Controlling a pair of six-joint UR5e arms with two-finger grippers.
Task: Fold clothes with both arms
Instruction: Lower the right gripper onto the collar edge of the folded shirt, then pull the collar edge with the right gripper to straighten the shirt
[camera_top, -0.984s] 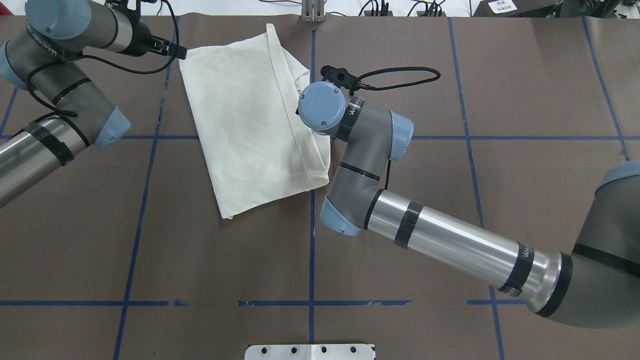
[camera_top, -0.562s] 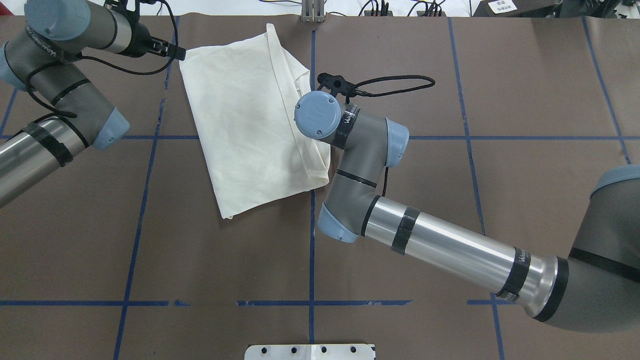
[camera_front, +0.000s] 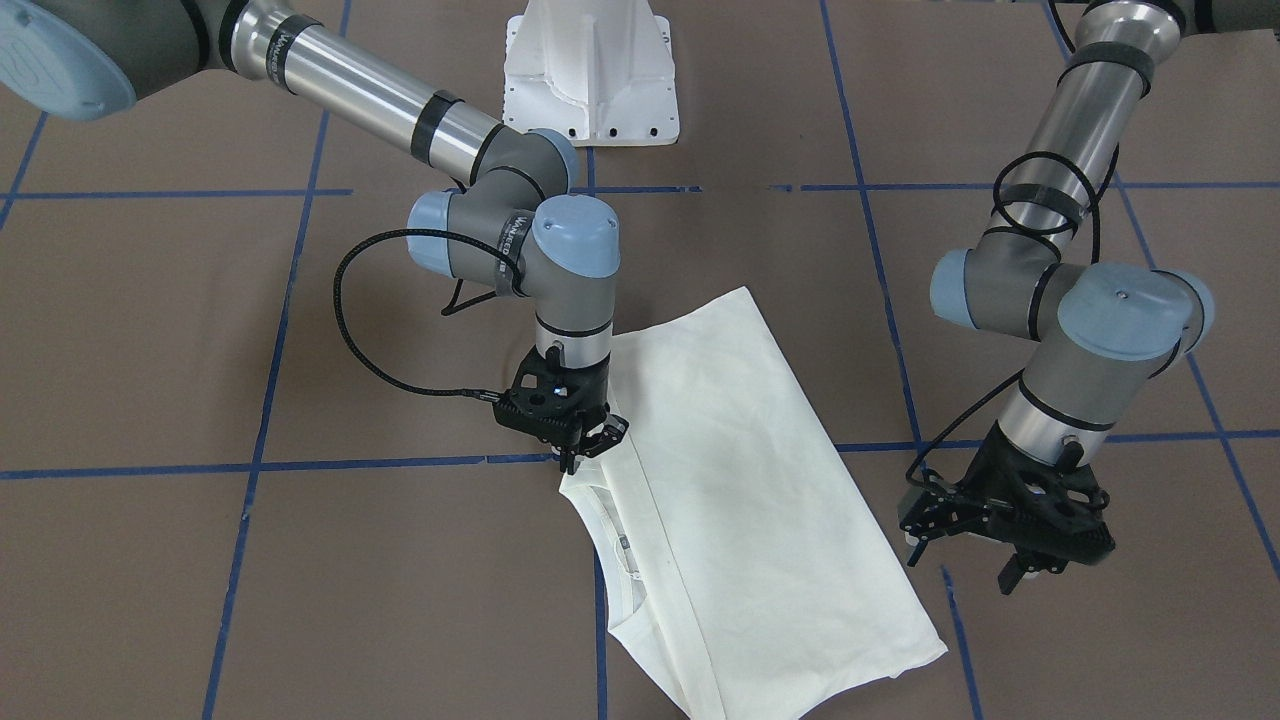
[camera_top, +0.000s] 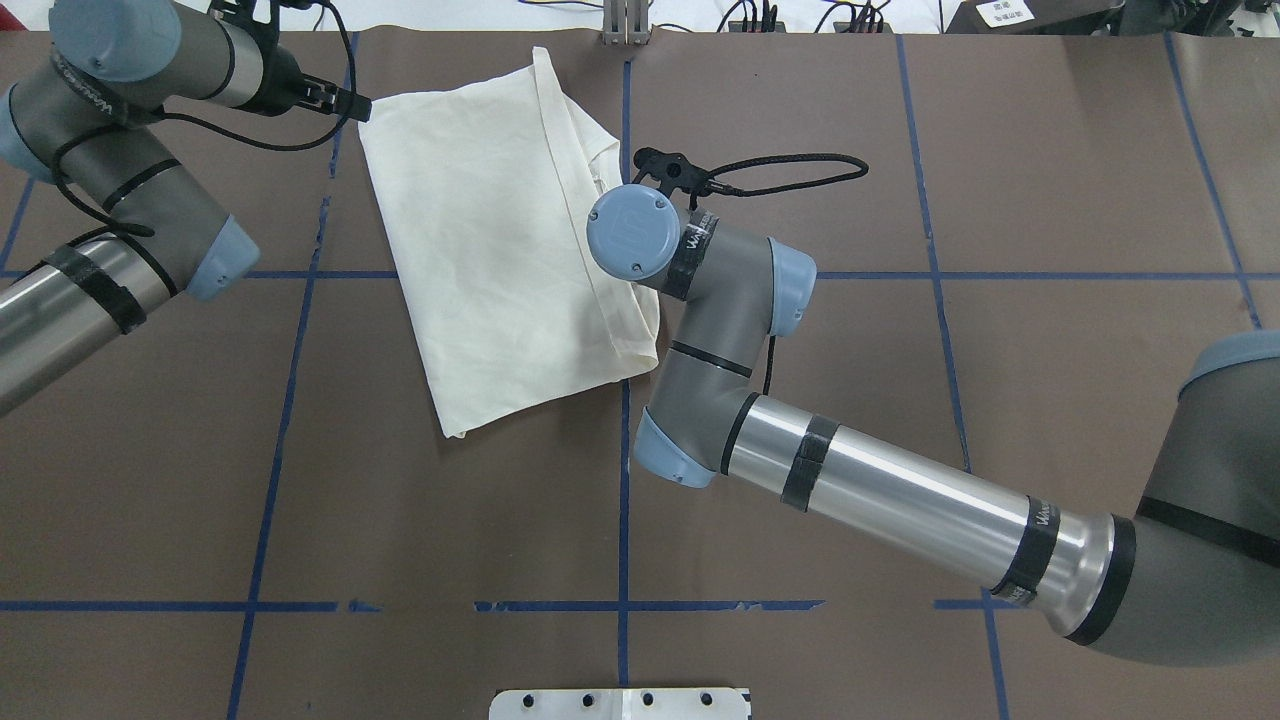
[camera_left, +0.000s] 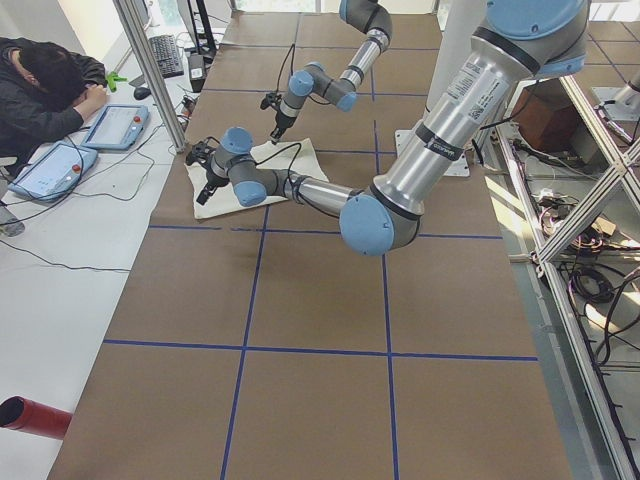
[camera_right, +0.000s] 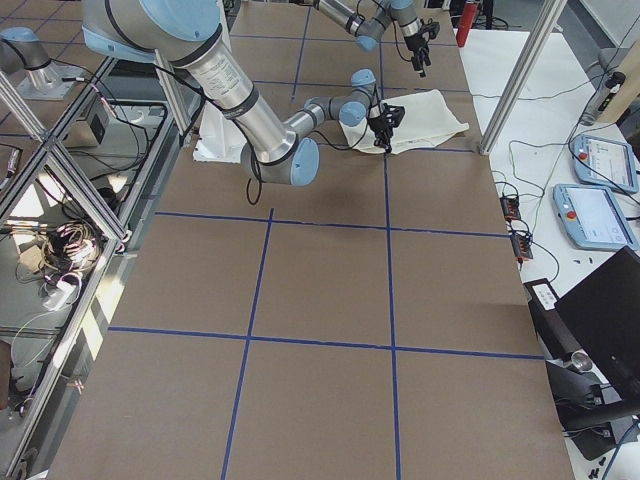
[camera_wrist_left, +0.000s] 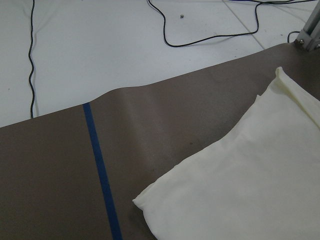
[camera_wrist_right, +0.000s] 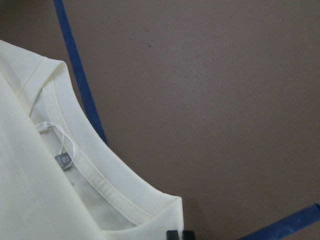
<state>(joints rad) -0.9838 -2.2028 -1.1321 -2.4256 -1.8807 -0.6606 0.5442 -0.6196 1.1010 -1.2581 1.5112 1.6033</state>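
Shirt (camera_top: 490, 230) collar partly hidden by right arm (camera_top: 700, 290).

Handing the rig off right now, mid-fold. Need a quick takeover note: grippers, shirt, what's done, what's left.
Right gripper: low at the table, fingers look shut on the shirt at its edge beside the collar.
Left gripper: open, empty, hovering just off the shirt's far corner.
Shirt: flat, plain cream side up, a narrow rectangle with no sleeves showing; the collar opening and its label are exposed.
Done: sides seem folded in.
Left: the left gripper has no grasp yet; then probably an end-over-end fold with both arms.
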